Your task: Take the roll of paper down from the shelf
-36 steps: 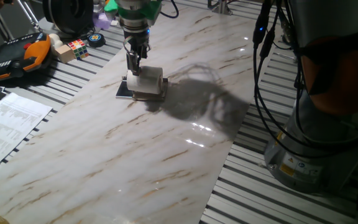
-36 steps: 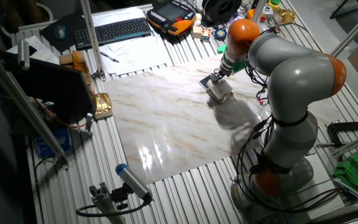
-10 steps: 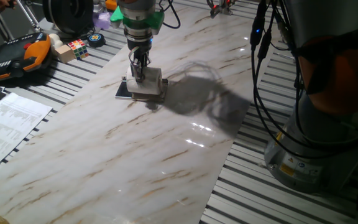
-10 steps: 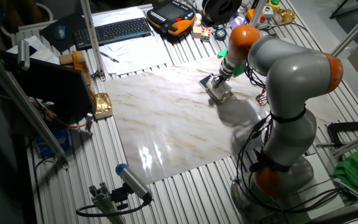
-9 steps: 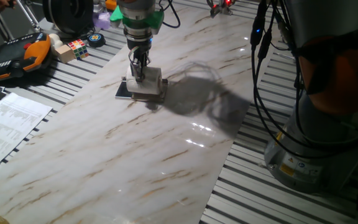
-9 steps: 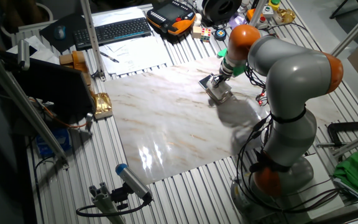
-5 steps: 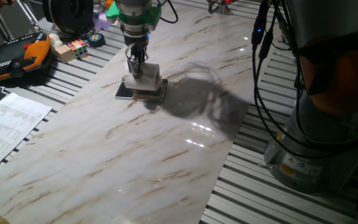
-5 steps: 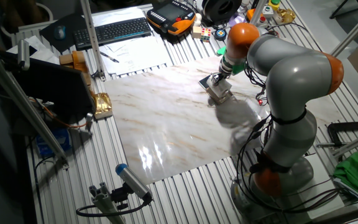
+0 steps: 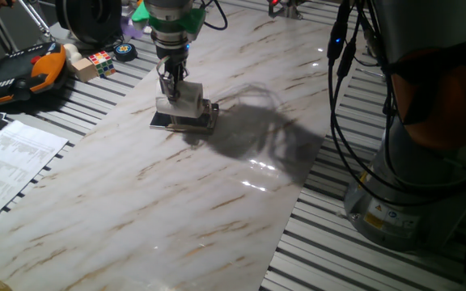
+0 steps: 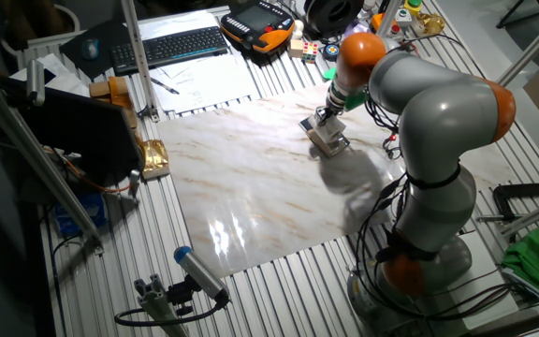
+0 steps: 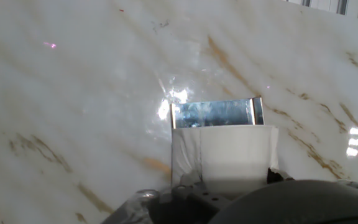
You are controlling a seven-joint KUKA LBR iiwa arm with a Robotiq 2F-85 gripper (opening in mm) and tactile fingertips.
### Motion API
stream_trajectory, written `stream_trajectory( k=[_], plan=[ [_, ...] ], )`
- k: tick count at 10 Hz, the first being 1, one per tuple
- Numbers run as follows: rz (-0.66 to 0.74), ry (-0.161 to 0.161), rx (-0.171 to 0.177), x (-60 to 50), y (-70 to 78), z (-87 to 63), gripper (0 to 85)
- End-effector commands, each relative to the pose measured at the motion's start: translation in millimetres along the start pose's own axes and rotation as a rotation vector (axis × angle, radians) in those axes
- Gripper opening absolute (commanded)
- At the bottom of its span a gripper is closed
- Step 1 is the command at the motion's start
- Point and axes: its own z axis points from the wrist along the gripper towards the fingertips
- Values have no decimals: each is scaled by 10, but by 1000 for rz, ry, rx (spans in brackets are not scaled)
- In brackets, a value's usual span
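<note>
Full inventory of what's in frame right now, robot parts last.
roll of paper: 1, white, in the gripper, at the shelf
shelf: 1, chrome with dark base, far end of the table
table: 1, white marble-look top
Rubik's cube: 1, multicolour, left of table
teach pendant: 1, orange and black, far left
printed sheets: white, left edge
keyboard: 1, black, beyond table
arm: 1, grey and orange
gripper: 1, shut on the roll
</note>
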Motion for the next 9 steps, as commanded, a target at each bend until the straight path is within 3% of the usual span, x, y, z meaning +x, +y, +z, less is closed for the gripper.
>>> stream_trajectory(
  k=[1,5,9],
  plan=[
    [0,-3,1,-26,-1,15,7],
    [-1,5,-6,-190,12,105,7],
    [1,11,-20,-283,25,179,7]
  ],
)
